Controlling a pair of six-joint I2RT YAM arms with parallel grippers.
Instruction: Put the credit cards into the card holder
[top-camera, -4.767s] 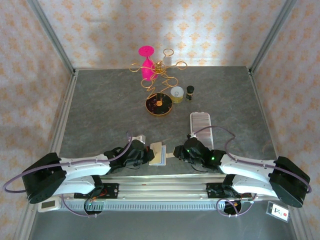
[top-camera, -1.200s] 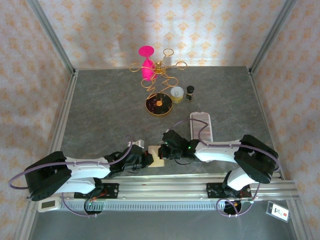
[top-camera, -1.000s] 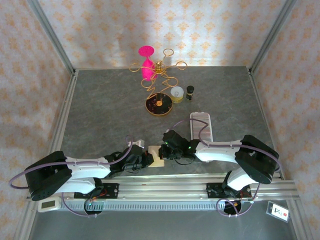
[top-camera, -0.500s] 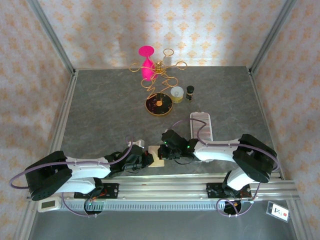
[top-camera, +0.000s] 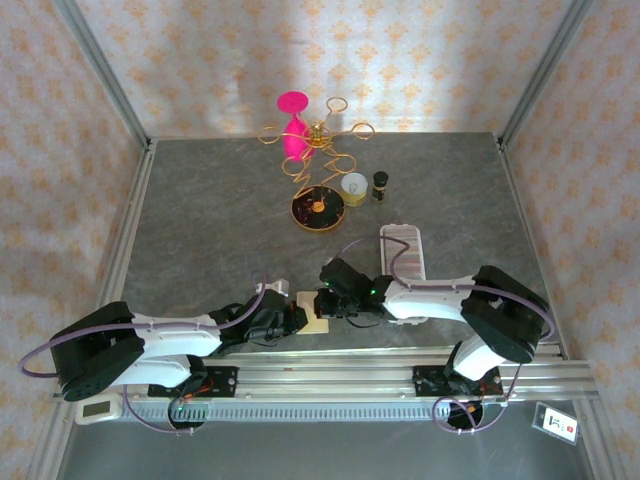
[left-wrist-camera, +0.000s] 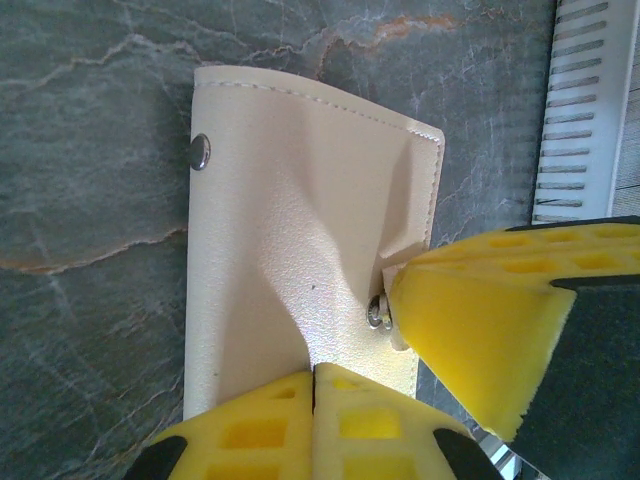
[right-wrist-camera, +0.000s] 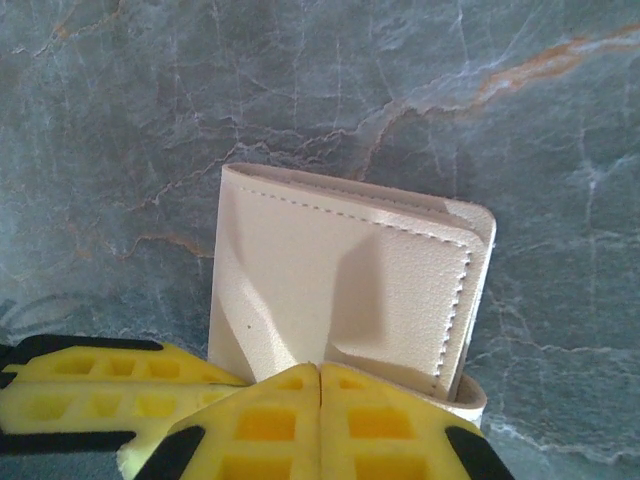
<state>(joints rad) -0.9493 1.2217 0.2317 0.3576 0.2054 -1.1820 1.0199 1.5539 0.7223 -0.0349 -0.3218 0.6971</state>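
Card holder (left-wrist-camera: 290, 230) hides the card now, so your left gripper (left-wrist-camera: 313, 372) and right gripper (right-wrist-camera: 320, 368), both closed, just squish it shut.

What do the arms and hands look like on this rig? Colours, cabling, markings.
Both the left arm and right arm have white links with bulky black joint housings, each trailed by a looping lilac cable. A green light glows near the right wrist. The left hand and right hand carry yellow fingers moulded with square-pocket grids, on black backing.
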